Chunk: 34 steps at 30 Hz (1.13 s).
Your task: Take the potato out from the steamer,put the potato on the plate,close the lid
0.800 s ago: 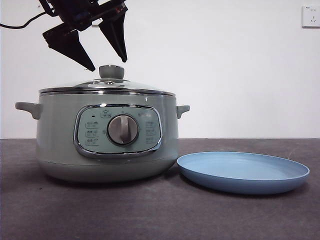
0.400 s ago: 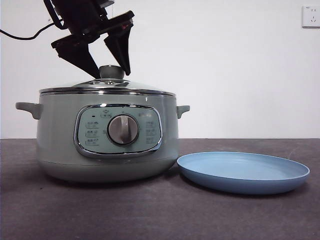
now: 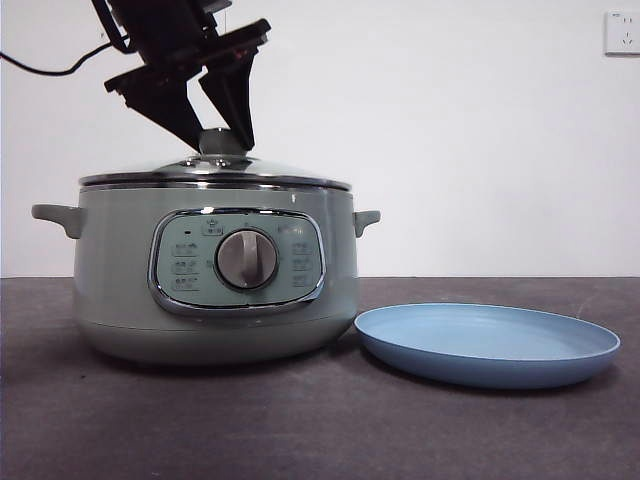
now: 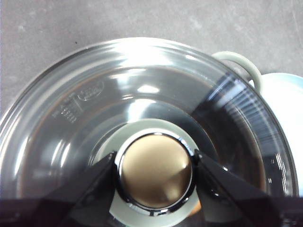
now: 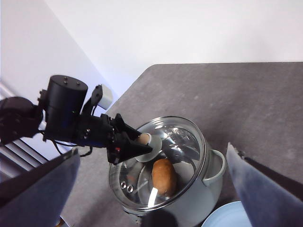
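The pale-green steamer [image 3: 120, 290] stands at the left of the table with its glass lid [image 3: 270, 175] on. My left gripper [image 3: 222, 146] has come down over the lid's knob [image 4: 155, 171], and its two jaws press against the knob's sides. Through the glass, the right wrist view shows the brown potato [image 5: 164, 176] lying inside the pot. The light-blue plate [image 3: 487, 345] lies empty just to the right of the steamer. My right gripper [image 5: 152, 150] hangs high above the scene, open, with nothing between its jaws.
The dark grey table [image 3: 320, 430] runs in front of the pot and the plate. A white wall stands behind, with a socket [image 3: 621, 32] at the upper right. The steamer's side handle [image 3: 366, 220] sticks out toward the plate.
The left gripper has dropped from above the lid down onto the knob, and its jaws have drawn in against it. The steamer, lid and plate have not moved.
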Each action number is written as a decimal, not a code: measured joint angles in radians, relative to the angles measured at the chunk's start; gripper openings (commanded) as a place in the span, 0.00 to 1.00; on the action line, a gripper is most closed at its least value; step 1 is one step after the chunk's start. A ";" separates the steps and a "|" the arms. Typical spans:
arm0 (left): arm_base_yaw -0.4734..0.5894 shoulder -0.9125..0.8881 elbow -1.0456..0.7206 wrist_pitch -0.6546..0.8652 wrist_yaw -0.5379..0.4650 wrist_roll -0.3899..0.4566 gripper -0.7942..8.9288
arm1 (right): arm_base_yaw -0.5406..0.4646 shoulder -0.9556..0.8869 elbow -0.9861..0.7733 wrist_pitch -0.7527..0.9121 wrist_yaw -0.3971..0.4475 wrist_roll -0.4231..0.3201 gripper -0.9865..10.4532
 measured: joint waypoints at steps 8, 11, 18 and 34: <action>0.000 0.005 0.301 -0.108 -0.008 0.037 0.07 | 0.002 0.000 0.000 0.000 -0.001 -0.001 0.63; 0.000 0.005 0.441 -0.181 -0.008 0.061 0.07 | 0.020 0.000 0.000 0.015 -0.002 -0.006 0.63; 0.000 0.005 0.735 -0.410 -0.008 0.135 0.07 | 0.076 0.004 0.005 0.056 -0.001 -0.008 0.63; 0.007 -0.280 0.929 -0.562 -0.263 0.195 0.07 | 0.460 0.357 0.407 -0.141 0.286 -0.119 0.63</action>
